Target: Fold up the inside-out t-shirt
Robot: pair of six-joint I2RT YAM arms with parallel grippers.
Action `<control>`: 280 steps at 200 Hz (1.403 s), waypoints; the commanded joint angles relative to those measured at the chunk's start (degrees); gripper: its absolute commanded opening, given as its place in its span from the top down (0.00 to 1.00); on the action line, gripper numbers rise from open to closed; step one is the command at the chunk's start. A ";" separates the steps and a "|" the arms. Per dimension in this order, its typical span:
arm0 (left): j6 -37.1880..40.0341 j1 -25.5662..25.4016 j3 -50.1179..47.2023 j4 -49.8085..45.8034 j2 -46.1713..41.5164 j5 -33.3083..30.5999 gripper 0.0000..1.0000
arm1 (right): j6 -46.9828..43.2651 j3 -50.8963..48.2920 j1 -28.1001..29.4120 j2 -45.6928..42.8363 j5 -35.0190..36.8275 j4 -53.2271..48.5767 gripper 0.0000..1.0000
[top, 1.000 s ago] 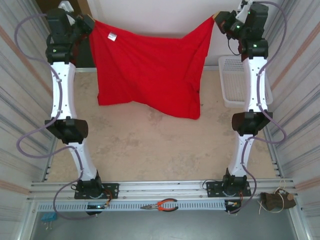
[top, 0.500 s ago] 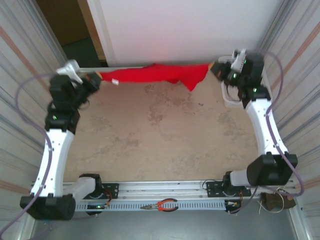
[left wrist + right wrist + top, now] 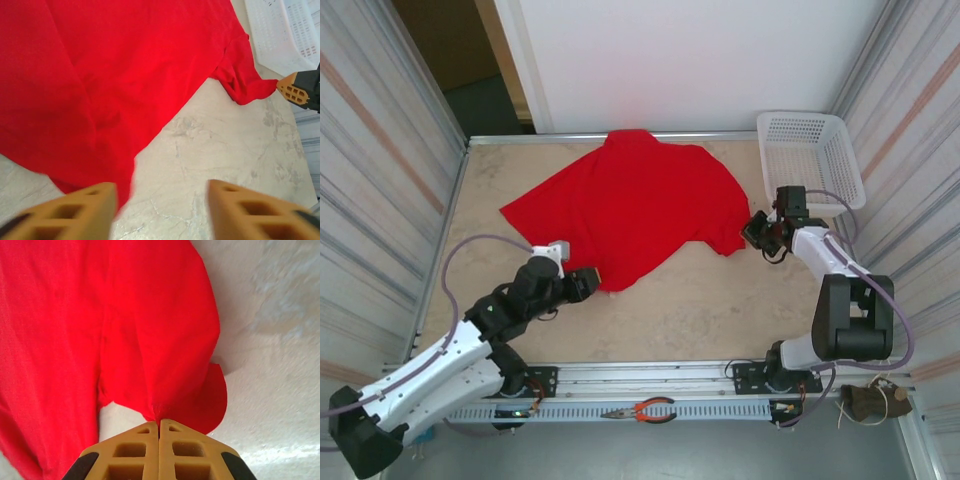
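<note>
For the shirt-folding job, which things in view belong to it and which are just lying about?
In use: plain bright red cloth t-shirt, pinched by the right gripper; open left gripper.
Lying about: white plastic mesh basket; red-handled pliers.

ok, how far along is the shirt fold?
Done: the plain bright red cloth t-shirt lies spread on the beige table. In hand: the right gripper is shut on one corner; the left gripper stands open at the near edge. Left: every fold; none shows yet.
</note>
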 commanded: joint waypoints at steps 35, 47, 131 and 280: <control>12.63 2.99 16.48 -3.54 8.88 -5.50 0.01 | -1.92 5.41 2.43 -8.68 10.25 -9.89 0.40; 14.51 8.73 19.42 -2.54 13.82 -1.05 0.01 | -1.62 5.88 4.95 -10.49 11.16 -10.19 0.39; 26.22 29.50 59.22 -7.99 69.38 12.18 0.02 | 4.75 13.00 17.48 10.14 2.98 4.22 0.38; 6.81 35.21 24.01 -3.70 55.77 12.58 0.02 | 4.58 30.22 12.17 34.57 6.93 -5.20 0.39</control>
